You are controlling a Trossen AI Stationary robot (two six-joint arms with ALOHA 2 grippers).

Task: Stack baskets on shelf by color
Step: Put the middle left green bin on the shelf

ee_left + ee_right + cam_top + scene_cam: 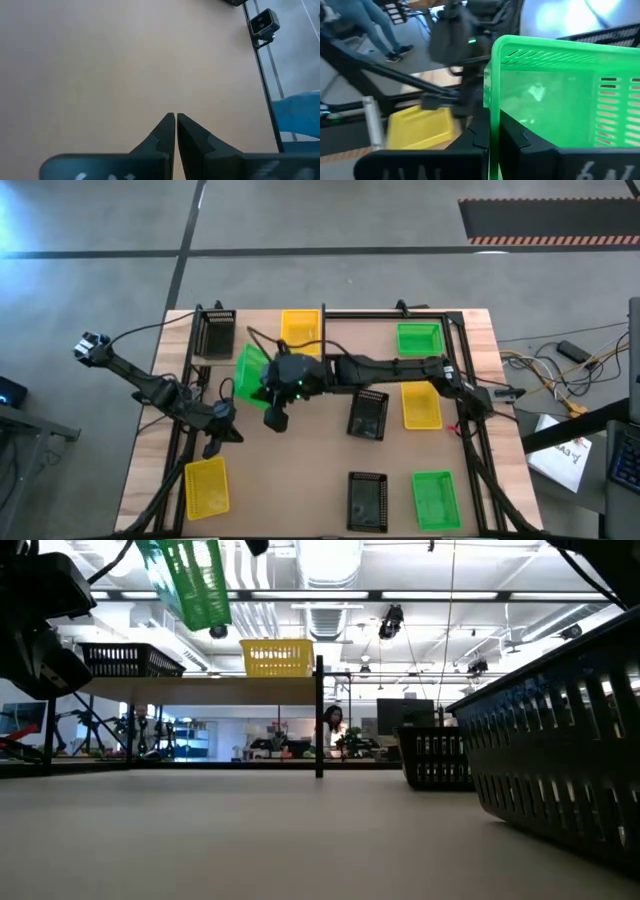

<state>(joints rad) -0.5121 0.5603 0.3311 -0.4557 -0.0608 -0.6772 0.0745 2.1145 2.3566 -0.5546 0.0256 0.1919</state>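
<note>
My right gripper (pixel 492 127) is shut on a bright green basket (pixel 250 372), held tilted in the air over the table's left-centre, near the shelf (pixel 262 325). In the low view this green basket (pixel 185 580) is higher than the shelf plank (pixel 200 690). A black basket (pixel 215 333) and a yellow basket (pixel 300 328) stand by their bottoms on the shelf. My left gripper (pixel 175 117) is shut and touches nothing. It hovers over bare tabletop near the table's left edge (pixel 218 430). My right gripper pinches the green basket's side wall near a corner (pixel 494 107). One finger (pixel 477 132) is outside the wall and the other (pixel 517 132) is inside the basket. The fingers come roughly level from the table's right. The basket is lifted clear and tilted.
On the table lie a yellow basket (pixel 207 485), a black basket (pixel 368 413), a yellow basket (pixel 421 405), a black basket (pixel 367 500) and a green basket (pixel 433 498). Another green basket (pixel 418 338) sits at far right. A black frame post (pixel 319 715) stands mid-table.
</note>
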